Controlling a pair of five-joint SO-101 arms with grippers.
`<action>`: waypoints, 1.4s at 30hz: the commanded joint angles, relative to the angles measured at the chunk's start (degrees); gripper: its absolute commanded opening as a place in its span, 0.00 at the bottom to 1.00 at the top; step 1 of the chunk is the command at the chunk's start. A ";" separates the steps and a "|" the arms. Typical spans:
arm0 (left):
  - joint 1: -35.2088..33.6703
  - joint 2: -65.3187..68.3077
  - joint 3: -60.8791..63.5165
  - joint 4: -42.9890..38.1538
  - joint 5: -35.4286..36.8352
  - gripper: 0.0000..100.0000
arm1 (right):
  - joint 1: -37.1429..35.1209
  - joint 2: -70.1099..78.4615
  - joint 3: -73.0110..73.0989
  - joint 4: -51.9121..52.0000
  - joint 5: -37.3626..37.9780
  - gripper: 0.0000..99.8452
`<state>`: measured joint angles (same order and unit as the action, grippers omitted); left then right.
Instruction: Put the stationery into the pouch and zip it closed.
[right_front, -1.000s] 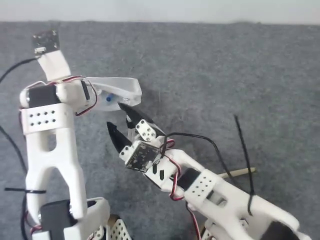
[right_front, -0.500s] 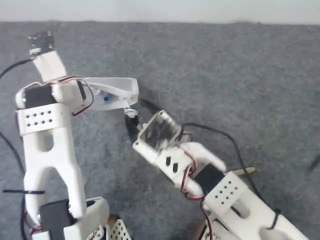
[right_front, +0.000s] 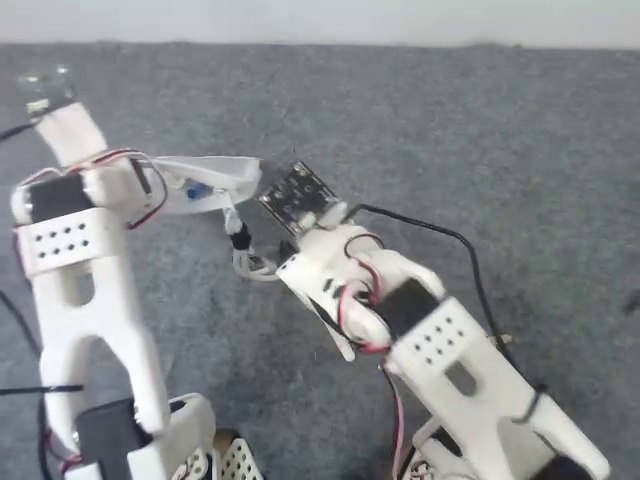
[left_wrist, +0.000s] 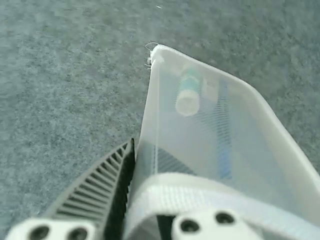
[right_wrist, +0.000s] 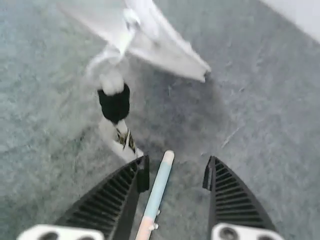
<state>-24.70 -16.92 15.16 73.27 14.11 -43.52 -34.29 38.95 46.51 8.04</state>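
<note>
The white mesh pouch hangs off the grey carpet, pinched at one end by my left gripper, which is shut on it. Through the mesh I see a glue-stick-like tube and a blue pen inside the pouch. A black zipper pull with a white strap dangles from the pouch's free end. My right gripper is open just below that zipper pull. A pale blue stick lies between its fingers; I cannot tell whether it touches them.
Grey carpet covers the table up to a pale wall at the far edge. A black cable loops off the right arm. Both arm bases crowd the near edge, and open carpet lies to the far right.
The right arm has swung right, near the pouch's free end, its wrist turning over so the camera board faces up. The left arm has drifted slightly left with the pouch.
</note>
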 joint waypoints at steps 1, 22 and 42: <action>-1.41 -2.90 -0.92 -1.67 1.23 0.01 | 0.75 5.58 -5.27 0.22 -0.70 0.18; -3.16 -2.99 -0.92 -1.58 1.93 0.01 | 2.95 45.93 -24.35 0.22 -0.70 0.18; -2.99 -2.90 -0.92 -1.41 1.93 0.01 | 6.46 55.78 -33.32 6.81 -0.70 0.01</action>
<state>-27.52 -16.92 15.16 73.10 14.99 -37.19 24.26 7.21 51.08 7.60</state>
